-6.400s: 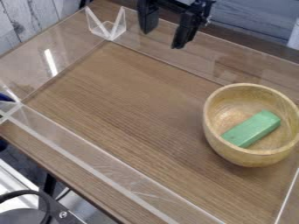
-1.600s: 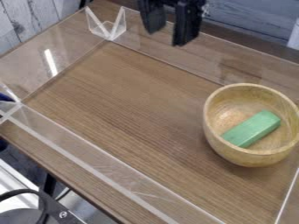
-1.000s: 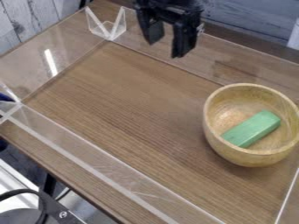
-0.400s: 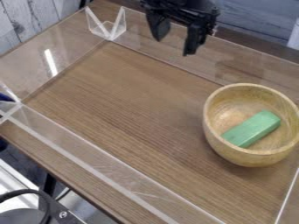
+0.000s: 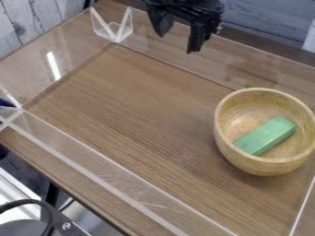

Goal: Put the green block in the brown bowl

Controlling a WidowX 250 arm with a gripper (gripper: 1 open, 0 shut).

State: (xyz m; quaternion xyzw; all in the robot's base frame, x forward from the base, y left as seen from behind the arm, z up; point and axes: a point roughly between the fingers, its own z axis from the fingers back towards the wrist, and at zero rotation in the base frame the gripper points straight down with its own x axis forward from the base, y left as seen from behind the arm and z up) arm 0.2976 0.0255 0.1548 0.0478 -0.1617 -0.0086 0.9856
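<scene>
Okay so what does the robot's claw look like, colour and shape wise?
The claw is black all over, with a blocky dark body at the top edge of the picture and two slim fingers sticking out below it. The picture is too coarse to show markings or cables, and the rest of the arm is cut off by the frame.

Open tabletop inside clear walls, brown bowl at right.

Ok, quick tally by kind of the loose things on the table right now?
Green block: 1, lying inside the bowl
Brown bowl: 1
Total: 2
</scene>
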